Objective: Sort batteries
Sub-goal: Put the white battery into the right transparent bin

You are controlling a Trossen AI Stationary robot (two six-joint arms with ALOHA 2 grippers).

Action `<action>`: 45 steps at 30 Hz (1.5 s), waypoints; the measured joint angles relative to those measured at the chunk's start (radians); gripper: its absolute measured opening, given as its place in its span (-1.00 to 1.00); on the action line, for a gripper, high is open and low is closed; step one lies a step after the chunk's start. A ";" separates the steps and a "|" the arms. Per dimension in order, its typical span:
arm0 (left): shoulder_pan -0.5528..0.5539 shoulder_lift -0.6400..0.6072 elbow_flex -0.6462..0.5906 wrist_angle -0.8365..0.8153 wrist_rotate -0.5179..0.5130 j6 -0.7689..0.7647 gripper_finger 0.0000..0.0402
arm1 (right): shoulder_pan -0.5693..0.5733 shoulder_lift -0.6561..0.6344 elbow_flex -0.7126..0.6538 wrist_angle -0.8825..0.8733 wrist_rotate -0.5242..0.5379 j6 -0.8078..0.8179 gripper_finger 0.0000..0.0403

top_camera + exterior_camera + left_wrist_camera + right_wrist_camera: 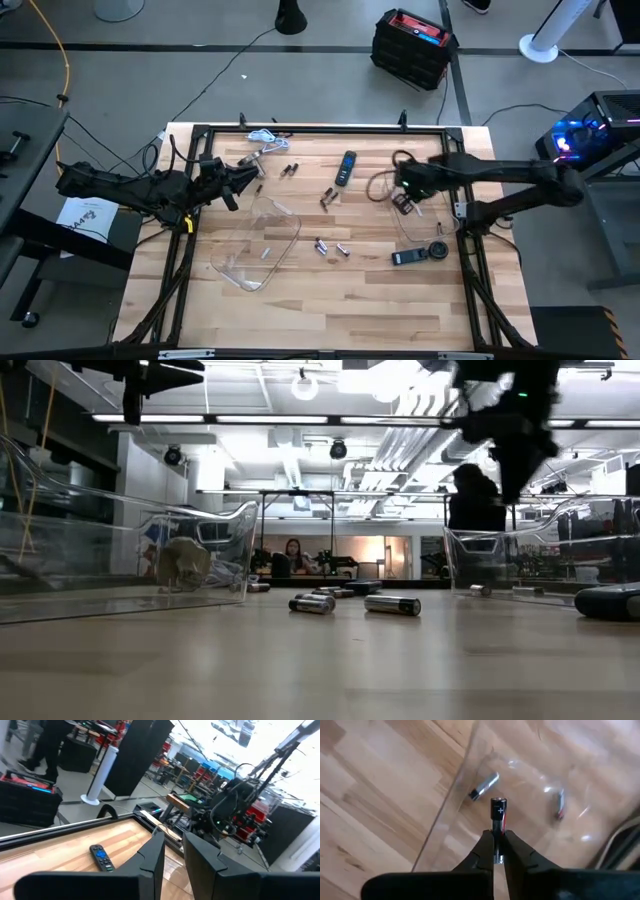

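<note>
Sorting partway, by the look of it. Right gripper [499,851] clamped on a small dark cylindrical battery with a plus mark on its black end [498,815], held raised over the clear plastic bin on the right side of the table [470,780]; drop-off not done yet. Inside that right bin: two small silvery batteries [484,786] already lying on the floor of it, one near the wall, one further in. Left gripper [236,186] parked up off the wooden slatted tabletop [330,290] near the far left edge, fingers [150,857] narrowly parted, nothing between them in the left wrist view. Larger clear plastic tray left of centre [232,268] with at least one small battery inside [264,251]; exact count unclear from above. Still loose on the wood: pair of small dark batteries near the far edge [289,170], another couple beside the slim black remote with blue button [346,166] at [327,198], and a cluster of silvery ones between the two containers [331,247]; same cluster visible lying flat in the low view [392,604]. Judgement: a few placed, one in hand, roughly half a dozen or more left to pick, so well short of finished. Black handheld meter-like device [410,257] near the right bin untouched, not part of the sort.
</note>
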 joint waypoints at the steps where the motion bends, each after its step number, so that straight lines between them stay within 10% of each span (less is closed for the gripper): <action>1: 0.000 0.000 0.000 0.000 0.001 0.000 -0.68 | 0.012 -0.037 -0.035 0.018 -0.004 0.053 -0.98; 12: 0.001 0.000 0.000 0.000 0.023 0.001 -0.68 | 0.092 -0.144 -0.277 0.085 -0.062 0.426 -0.33; 24: 0.001 0.000 0.000 0.000 0.013 0.001 -0.68 | 0.124 -0.115 -0.028 0.447 -0.070 0.182 0.17; 45: 0.001 0.000 0.000 -0.023 0.004 -0.001 -0.68 | 0.338 0.751 0.342 0.496 -0.087 0.034 0.17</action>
